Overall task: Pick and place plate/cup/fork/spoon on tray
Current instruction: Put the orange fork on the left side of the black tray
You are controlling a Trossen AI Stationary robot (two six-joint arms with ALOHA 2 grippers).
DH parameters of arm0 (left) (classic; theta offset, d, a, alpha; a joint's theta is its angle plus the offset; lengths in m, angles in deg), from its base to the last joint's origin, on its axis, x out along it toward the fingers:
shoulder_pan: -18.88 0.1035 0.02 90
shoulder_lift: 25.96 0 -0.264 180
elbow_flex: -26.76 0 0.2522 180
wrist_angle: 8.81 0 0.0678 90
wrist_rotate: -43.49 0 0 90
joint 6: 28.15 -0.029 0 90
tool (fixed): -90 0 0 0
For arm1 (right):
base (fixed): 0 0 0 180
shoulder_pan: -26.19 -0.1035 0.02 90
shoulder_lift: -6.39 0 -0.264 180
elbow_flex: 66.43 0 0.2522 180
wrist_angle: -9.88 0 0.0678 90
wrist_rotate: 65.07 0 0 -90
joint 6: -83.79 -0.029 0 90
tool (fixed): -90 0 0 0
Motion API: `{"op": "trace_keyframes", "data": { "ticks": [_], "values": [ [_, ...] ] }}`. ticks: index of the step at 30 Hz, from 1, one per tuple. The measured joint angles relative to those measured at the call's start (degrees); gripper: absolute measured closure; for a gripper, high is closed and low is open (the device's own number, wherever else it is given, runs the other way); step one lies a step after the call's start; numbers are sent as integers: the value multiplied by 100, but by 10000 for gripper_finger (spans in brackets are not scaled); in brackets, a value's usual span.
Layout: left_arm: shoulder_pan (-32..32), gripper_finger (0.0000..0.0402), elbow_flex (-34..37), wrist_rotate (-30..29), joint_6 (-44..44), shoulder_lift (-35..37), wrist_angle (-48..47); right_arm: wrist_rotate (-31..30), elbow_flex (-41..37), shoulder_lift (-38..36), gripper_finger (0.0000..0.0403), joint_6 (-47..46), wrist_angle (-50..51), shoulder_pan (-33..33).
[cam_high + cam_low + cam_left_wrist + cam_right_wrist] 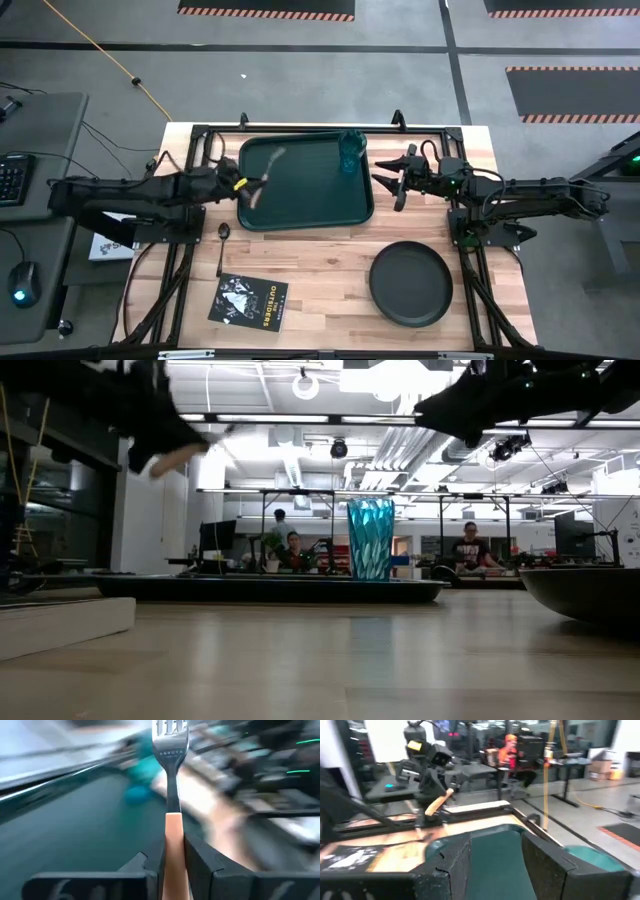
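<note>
tray (305, 205) dark green | cup (349, 150) teal — translucent | plate (411, 284) matte black | fork (171, 750) pale silver

Robotics lab in an open-plan office. Wooden table (330, 290) on a black metal frame over grey concrete floor with hazard-striped mats (265, 8). Exposed ceiling ducts (300, 460), strip lights, people seated at desks (292, 552) with monitors; keyboard (10, 178) and mouse (20, 295) beside the rig.

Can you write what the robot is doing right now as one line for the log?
left gripper: holding fork over tray | right gripper: open, waiting beside tray | cup: on tray
</note>
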Motion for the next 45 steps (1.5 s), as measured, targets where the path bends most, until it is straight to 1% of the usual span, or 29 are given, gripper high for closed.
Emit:
{"op": "trace_keyframes", "data": {
  "ticks": [4, 7, 10, 13, 15, 18, 22, 25, 28, 31, 37, 45],
  "values": [
    [-525, 356, 275, 774, -711, -387, 1981, 444, 0, 65, 237, -201, -387, -2],
    [-710, 357, 372, 1333, -859, -853, 3281, 821, 2, 249, 237, -316, -799, -2],
    [-723, 357, 366, 1675, -858, -1415, 4024, 1043, 4, 599, 237, -352, -1256, -4],
    [-644, 355, 343, 1873, -823, -2039, 4660, 1097, 10, 1128, 237, -402, -1954, -4],
    [-545, 354, 236, 1991, -744, -2407, 4784, 1169, 89, 1535, 237, -371, -2337, -4],
    [-428, 353, -9, 2283, -586, -2890, 5021, 1510, 379, 2080, 237, -348, -2651, -4],
    [-424, 352, -316, 2561, -455, -3449, 5151, 2039, 907, 2739, 237, -399, -2658, -15],
    [-443, 352, -484, 2588, -318, -3753, 5305, 2137, 1252, 3154, 237, -321, -2654, -95],
    [-443, 351, -568, 2588, -202, -3954, 5294, 2211, 1523, 3417, 237, -251, -2650, -174],
    [-443, 351, -578, 2587, -177, -4033, 5361, 2360, 1694, 3544, 237, -244, -2649, -244],
    [-443, 351, -580, 2588, -85, -4038, 5361, 2339, 1770, 3542, 237, -99, -2654, -425],
    [-443, 351, -580, 2588, 6, -4039, 5338, 2219, 1770, 3530, 237, -92, -2690, -494]
  ]
}}
